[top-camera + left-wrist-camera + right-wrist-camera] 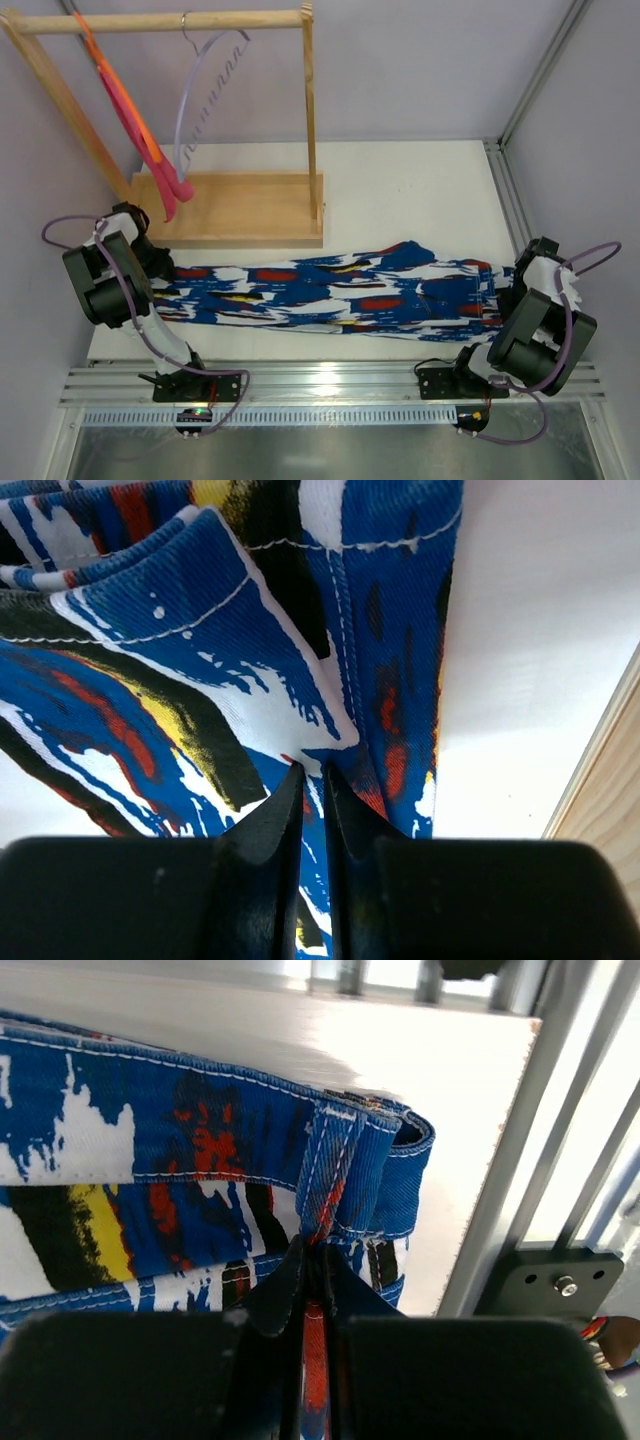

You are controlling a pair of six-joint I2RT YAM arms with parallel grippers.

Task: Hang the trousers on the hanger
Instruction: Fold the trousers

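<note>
Your limp, light trousers (340,290) lie along the counter (400,190) from 9 to 3 o'clock, left gripper (313,780) pinching the leg end, right gripper (308,1255) pinching the waistband loop; expect mid-span sag.

Trousers (340,290): woven cloth with a fine twill rib, matt, white topstitching. Hanger (180,115): smooth pale plastic with one ridged arm; its hook (184,18) is thin metal wire. Rack (235,210): bare pale wood, grain visible. Counter (400,190): white, smooth, faint sheen. Fingers (268,830): black matt plastic. Rail (330,385): bright ribbed metal.
</note>
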